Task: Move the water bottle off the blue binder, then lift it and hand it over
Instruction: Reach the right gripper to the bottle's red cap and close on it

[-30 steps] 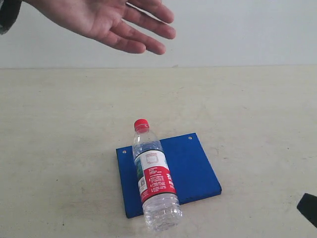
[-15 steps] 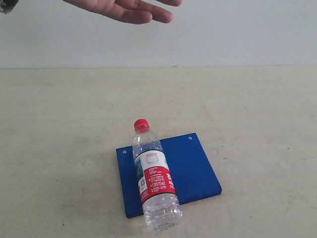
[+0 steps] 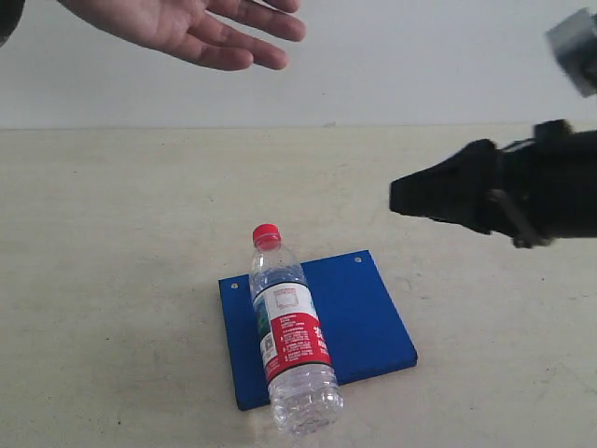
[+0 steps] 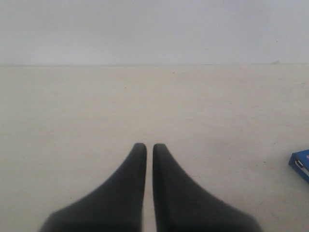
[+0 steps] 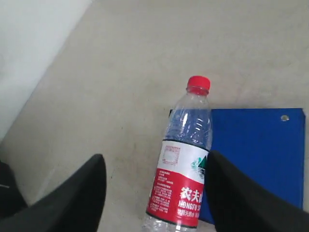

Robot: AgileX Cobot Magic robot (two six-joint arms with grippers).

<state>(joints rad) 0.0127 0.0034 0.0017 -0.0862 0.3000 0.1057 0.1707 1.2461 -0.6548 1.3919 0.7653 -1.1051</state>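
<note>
The water bottle (image 3: 289,341) lies on its side across the left part of the blue binder (image 3: 359,313), red cap pointing away and its base hanging over the near edge. My right gripper (image 3: 399,196) hovers in the air to the right of the binder, well above it. In the right wrist view the right gripper (image 5: 154,163) is open and looks down at the bottle (image 5: 186,164) and binder (image 5: 251,145), touching neither. My left gripper (image 4: 146,146) is shut and empty over bare table; a corner of the binder (image 4: 300,164) shows at the edge of that view.
A person's open hand (image 3: 177,26) is held out, palm up, above the far left of the table (image 3: 112,243). A pale wall stands behind the table.
My right arm has come into the exterior view from the right, high above the table. The person's hand has shifted slightly. Bottle and binder have not moved.
</note>
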